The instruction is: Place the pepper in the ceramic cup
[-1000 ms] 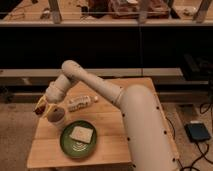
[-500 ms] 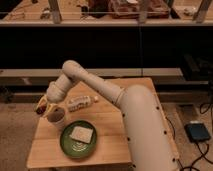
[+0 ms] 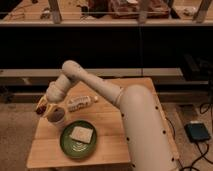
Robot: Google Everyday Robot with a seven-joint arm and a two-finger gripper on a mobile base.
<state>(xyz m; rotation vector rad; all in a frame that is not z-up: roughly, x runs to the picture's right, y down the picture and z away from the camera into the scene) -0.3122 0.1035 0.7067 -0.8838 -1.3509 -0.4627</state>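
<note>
The robot's white two-finger gripper (image 3: 44, 106) is sitting at the left of the frame, at the left edge of the light wooden table (image 3: 112, 137), and it appears to be holding the small red and yellow toy-like pepper (image 3: 42, 105), which is showing just at its tip. Whether the fingers are clamped firmly on the pepper or already loosening is something I cannot tell from this view. The small round off-white ceramic cup with a dark inside (image 3: 56, 115) is standing just to the lower right of the pepper, very near it in this view.

Judging from this, the carrying step is nearly done and the placing step is in hand: the pepper is still up in the air at the gripper's tip, not yet inside the cup. The next move probably calls for a small shift toward the lower right, centring the pepper over the opening (it looks clearly narrower than the cup), then releasing.

Counting: one pepper, one cup, one round green plate (image 3: 68, 146) with one pale square piece (image 3: 81, 133) on it, and one pale labelled bottle (image 3: 81, 103) lying on its side above the plate.
</note>
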